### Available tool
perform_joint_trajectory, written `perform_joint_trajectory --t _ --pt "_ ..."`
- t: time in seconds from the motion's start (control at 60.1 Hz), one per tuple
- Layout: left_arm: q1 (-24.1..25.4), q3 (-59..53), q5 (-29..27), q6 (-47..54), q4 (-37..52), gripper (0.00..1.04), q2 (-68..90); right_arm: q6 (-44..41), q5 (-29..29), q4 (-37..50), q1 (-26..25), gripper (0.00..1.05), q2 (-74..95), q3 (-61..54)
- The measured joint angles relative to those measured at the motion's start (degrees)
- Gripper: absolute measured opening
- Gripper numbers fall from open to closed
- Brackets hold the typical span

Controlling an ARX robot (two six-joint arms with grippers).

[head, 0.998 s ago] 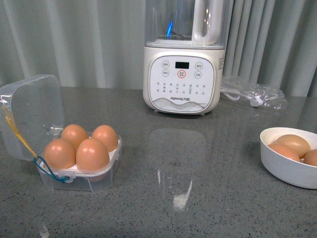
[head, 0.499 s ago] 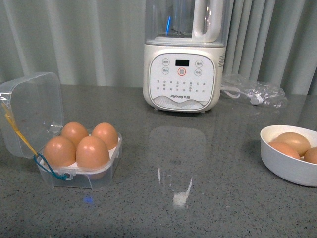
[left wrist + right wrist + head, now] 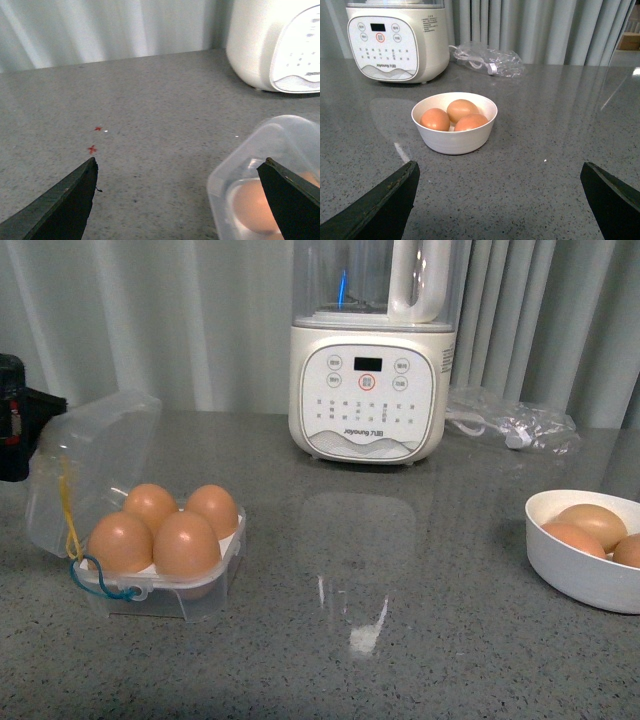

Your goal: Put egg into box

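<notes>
The clear plastic box [image 3: 190,605] sits at the front left of the counter with four brown eggs [image 3: 186,545] in its hollows. Its hinged lid [image 3: 100,455] stands half open, tipped over the eggs, with the yellow-and-blue cord [image 3: 70,525] hanging at the left. My left gripper [image 3: 30,420] is open right behind the lid. In the left wrist view the lid is off to the right, by the right finger, with one egg [image 3: 250,207] showing through it. My right gripper [image 3: 500,165] is open and empty in front of the white bowl [image 3: 454,140], which holds three brown eggs [image 3: 462,108].
A cream blender [image 3: 368,390] stands at the back centre; it also shows in the right wrist view [image 3: 390,45]. A clear bag with a cable [image 3: 510,425] lies at the back right. The white bowl [image 3: 580,580] is at the right edge. Grey curtains hang behind.
My left gripper has come into the front view at the far left, behind the lid. The lid has tipped forward over the eggs. The bowl and eggs have not moved.
</notes>
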Motion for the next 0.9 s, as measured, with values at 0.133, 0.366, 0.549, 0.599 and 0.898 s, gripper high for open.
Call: perform_joint_trajectory --t 0.133,0.366,0.549,0.599,0.898 --pt "-5.09 -2.12 -0.94 -0.81 -0.48 0.98 -2.51 0.00 0.00 0.00 0.00 0.98 0.00 0.00" --pt "-12.55 -4.11 -1.20 -1.46 -3.26 0.98 -4.76 0.00 0.00 0.00 0.00 0.98 0.00 0.00" --pt "-11.52 -3.74 -1.44 -1.60 -5.16 0.98 -5.97 0.00 0.00 0.00 0.00 0.98 0.00 0.00" --pt "-10.64 -3.10 -1.36 -1.73 -6.21 0.98 -6.71 0.00 0.00 0.00 0.02 0.98 0.00 0.00" --pt "-3.13 0.48 -1.07 -3.41 -15.23 0.98 -15.98 0.00 0.00 0.00 0.00 0.98 0.00 0.00"
